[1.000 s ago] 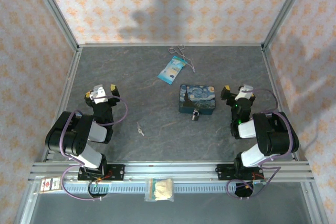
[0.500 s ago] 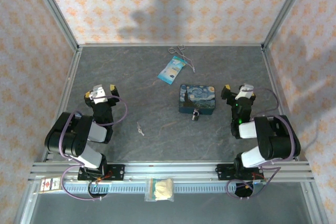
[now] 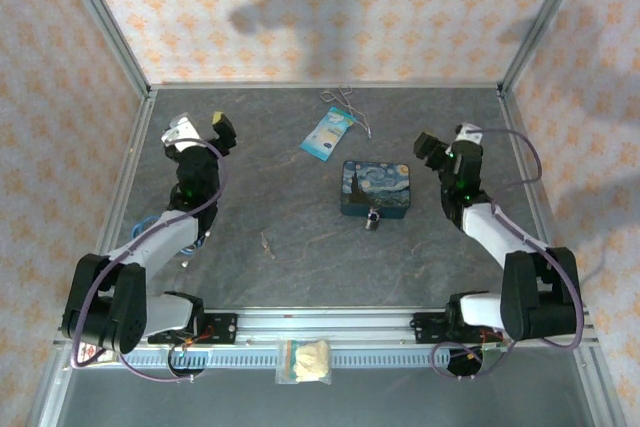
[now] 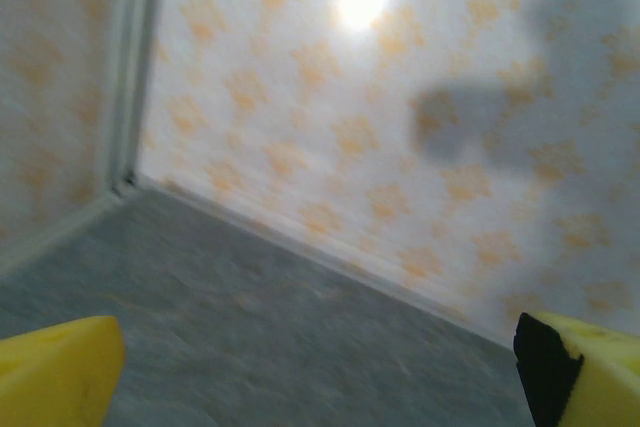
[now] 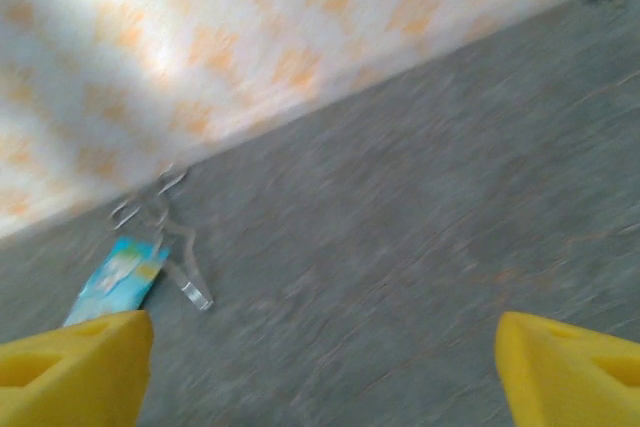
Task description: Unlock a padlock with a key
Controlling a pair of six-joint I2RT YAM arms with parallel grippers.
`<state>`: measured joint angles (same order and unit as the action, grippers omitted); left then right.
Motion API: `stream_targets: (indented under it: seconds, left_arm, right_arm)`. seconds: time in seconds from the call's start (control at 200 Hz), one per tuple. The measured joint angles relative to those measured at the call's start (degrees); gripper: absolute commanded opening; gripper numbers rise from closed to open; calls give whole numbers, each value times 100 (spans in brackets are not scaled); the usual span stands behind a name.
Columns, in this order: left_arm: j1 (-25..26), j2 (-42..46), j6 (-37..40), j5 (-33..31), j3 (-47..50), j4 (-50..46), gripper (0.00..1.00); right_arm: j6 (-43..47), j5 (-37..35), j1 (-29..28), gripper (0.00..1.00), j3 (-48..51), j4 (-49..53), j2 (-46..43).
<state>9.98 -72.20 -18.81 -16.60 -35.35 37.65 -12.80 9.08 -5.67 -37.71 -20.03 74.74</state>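
- Left claw (image 3: pixel 200 131): jaws spread wide with nothing between them. In its wrist view (image 4: pixel 320 377) the yellow fingertips (image 4: pixel 55 372) sit at the bottom corners, with bare grey floor and patterned wall beyond.
- It is over the far-left part of the table (image 3: pixel 250 187), aimed toward the back wall.
- Right claw (image 3: pixel 448 141): jaws also apart and empty. Its wrist view (image 5: pixel 320 372) shows a yellow fingertip (image 5: pixel 570 367) at each bottom corner and blurred table between.
- It is over the right side of the table, just right of the tin (image 3: pixel 376 187) and not touching it.
- Padlock (image 3: pixel 372 218): on the table, close against the tin's near side. Whether they touch cannot be told.
- Key (image 3: pixel 267 244): flat on the table, left of the padlock and well apart from it, between the two arms and nearer the left one.
- Both claws are well apart from the padlock and the key.
- Tag (image 3: pixel 329 134): light blue, beyond the tin toward the back wall, with its string running further back. It also appears ahead and to the left in the right wrist view (image 5: pixel 115 282).
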Motion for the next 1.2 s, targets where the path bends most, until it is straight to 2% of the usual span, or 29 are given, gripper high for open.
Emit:
stream_targets:
  seconds: [0.16, 0.32, 0.505, 0.671, 0.811, 0.906, 1.051, 1.201]
  left_arm:
    - [181, -175, -981, 710, -122, -981, 99]
    - [240, -61, -1589, 1172, 70, -1290, 99]
    - [240, 278, -1858, 1285, 415, -1314, 99]
    - [186, 308, -2087, 1394, 437, -1303, 99]
    - [-57, 308, -2341, 1631, 472, -1316, 99]
    - [-116, 308, -2371, 1707, 463, -1445, 94]
    - [-105, 308, -2277, 1888, 238, -2358, 84]
    - [221, 321, -2140, 1849, 13, -3370, 80]
  right_arm:
    - [83, 911, -308, 77, -527, 1102, 625]
    - [177, 1368, -625, 74, -505, 1873, 901]
    - [271, 1565, -1034, 62, -437, 2050, 907]
    - [299, 1554, -1606, 60, -581, 1971, 1108]
    - [295, 1534, -1985, 55, -1113, 1904, 1665]
    - [273, 1515, -2124, 55, -1523, 1812, 2087]
    - [188, 1480, -2240, 54, -1978, 1646, 2557]
    - [184, 1499, -2291, 66, -2048, 1565, 2638]
